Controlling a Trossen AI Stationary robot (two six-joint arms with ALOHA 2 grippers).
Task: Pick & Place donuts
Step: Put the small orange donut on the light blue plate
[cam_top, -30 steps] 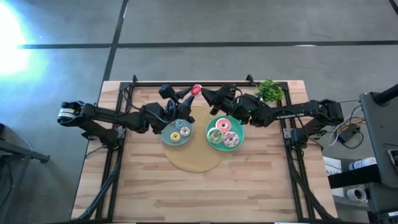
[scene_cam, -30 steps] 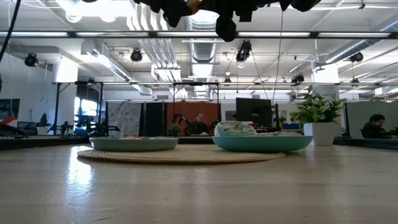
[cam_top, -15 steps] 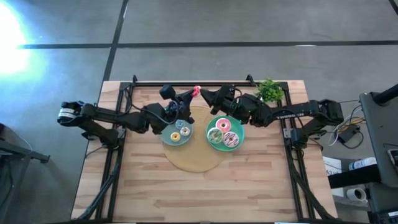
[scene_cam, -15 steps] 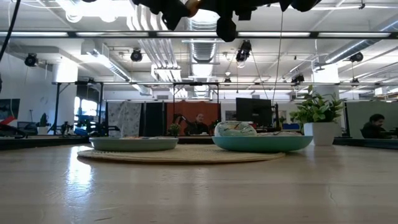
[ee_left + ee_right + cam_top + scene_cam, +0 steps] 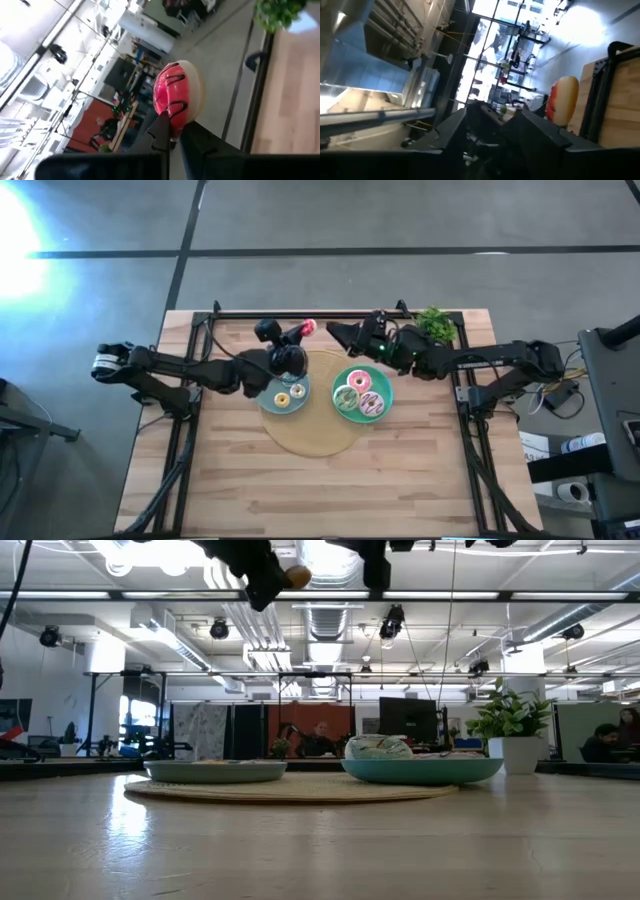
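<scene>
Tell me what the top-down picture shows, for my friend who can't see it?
The left hand holds a pink donut up above the table's far side. The right hand is close beside it. Below sit two plates of donuts, grey-blue and teal.

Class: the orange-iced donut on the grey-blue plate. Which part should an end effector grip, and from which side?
Come from straight above: the orange-iced donut lies flat, and the raised rim of the grey-blue plate would likely block a sideways approach. Pinch across the ring on the side away from the other donut beside it. The left end effector holds a pink donut.
</scene>
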